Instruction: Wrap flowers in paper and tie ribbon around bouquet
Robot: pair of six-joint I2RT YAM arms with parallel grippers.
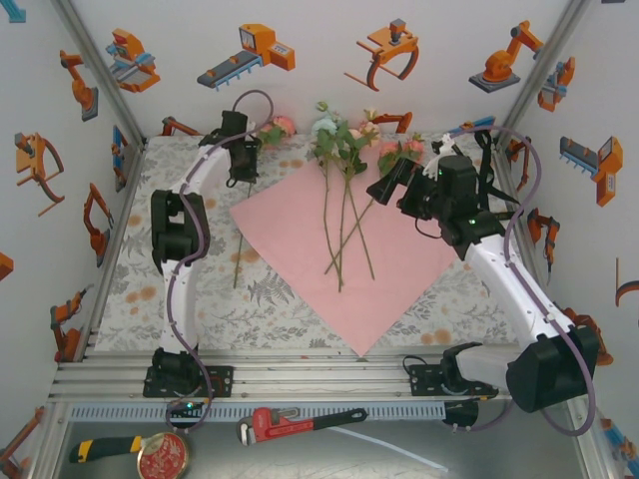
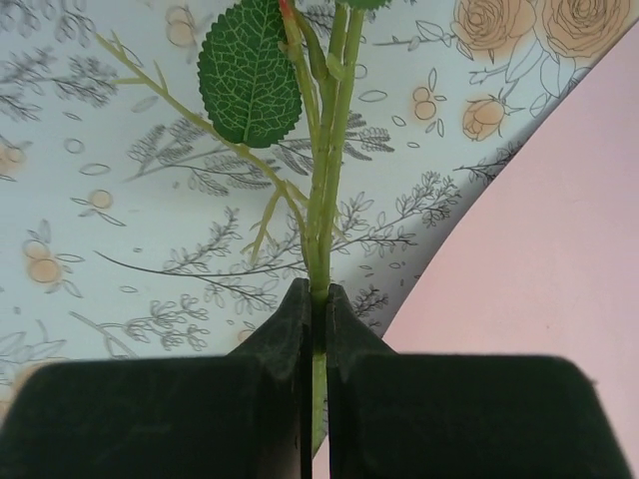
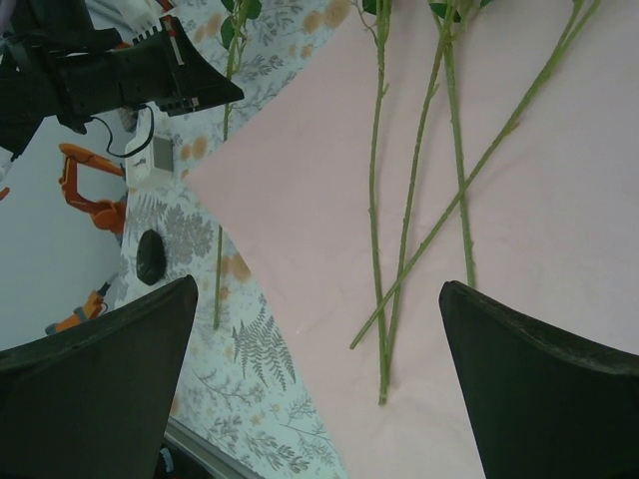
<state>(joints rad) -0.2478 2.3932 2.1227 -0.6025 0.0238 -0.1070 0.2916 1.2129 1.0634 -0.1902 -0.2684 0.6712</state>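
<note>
Lying flat on the floral table cover [image 1: 210, 299], the paper [image 1: 290, 235] is presented pink side up, with one corner directed to the near edge and one to the far edge. The flowers [image 1: 339, 145] are laid on the paper: the blooms and leaves are grouped at the far corner, and the long green stems are run toward the near side, crossed over one another near their cut ends.

One separate stem [image 1: 239, 244] is located on the table cover, just left of the paper's left edge, with its pink bloom [image 1: 283, 126] at the far end. This stem is gripped by the left gripper [image 1: 243, 168] at the far left of the table. In the left wrist view, the fingers [image 2: 270, 339] are seen pressed together on the stem [image 2: 321, 200], which is passed straight up between them; a serrated leaf [image 2: 250, 70] is carried to its left, and the paper [image 2: 539, 279] is seen to the right.

The right gripper [image 1: 389, 182] is held above the far right edge of the paper, beside the blooms. In the right wrist view, its fingers [image 3: 95, 389] are spread wide with nothing between them, and the stems on the paper [image 3: 310, 170] are seen beyond them.
</note>
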